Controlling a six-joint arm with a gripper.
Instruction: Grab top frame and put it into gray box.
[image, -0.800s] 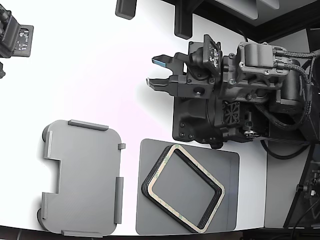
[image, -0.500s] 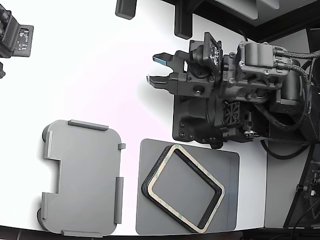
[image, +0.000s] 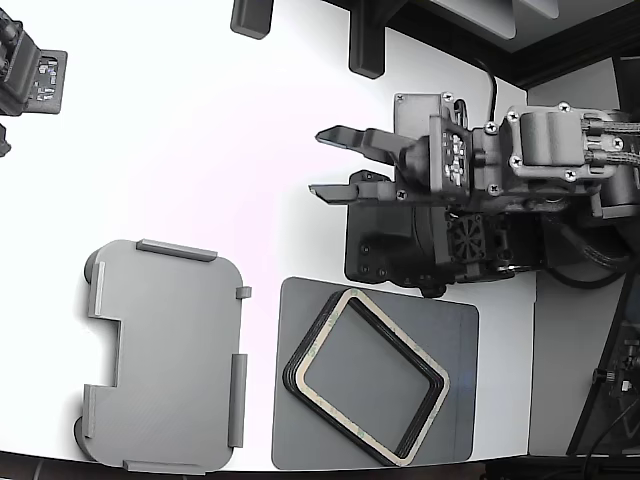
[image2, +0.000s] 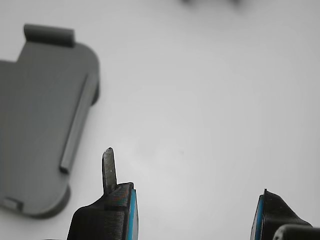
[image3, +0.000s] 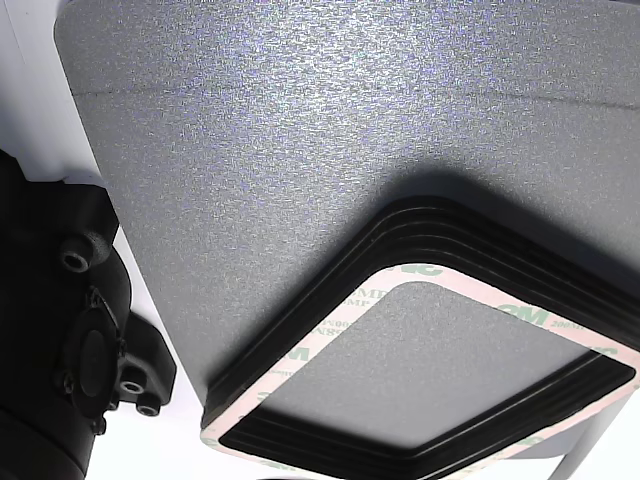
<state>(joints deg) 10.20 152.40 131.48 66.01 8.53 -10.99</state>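
Observation:
The top frame (image: 428, 418), beige with green mottling, lies on a pile of black-edged frames (image: 300, 352) on a dark gray mat (image: 300, 305) at the lower middle of the exterior view. It also shows close up in the other view (image3: 345, 333). The gray box (image: 165, 355) sits empty at the exterior view's lower left, and part of it shows in the wrist view (image2: 40, 125). My gripper (image: 318, 162) is open and empty, well above the mat's far edge, over bare white table. In the wrist view the gripper (image2: 195, 210) shows both fingers (image2: 117, 205) wide apart.
My arm's black base (image: 400, 250) stands just behind the mat. A second dark device (image: 30, 70) sits at the exterior view's top left. Two black blocks (image: 366, 45) stand at the far edge. The table's near edge runs just below the box and mat.
My wrist has rolled and the arm has shifted towards the exterior view's right; the open fingers sit slightly lower and further right. Frames and box have not moved.

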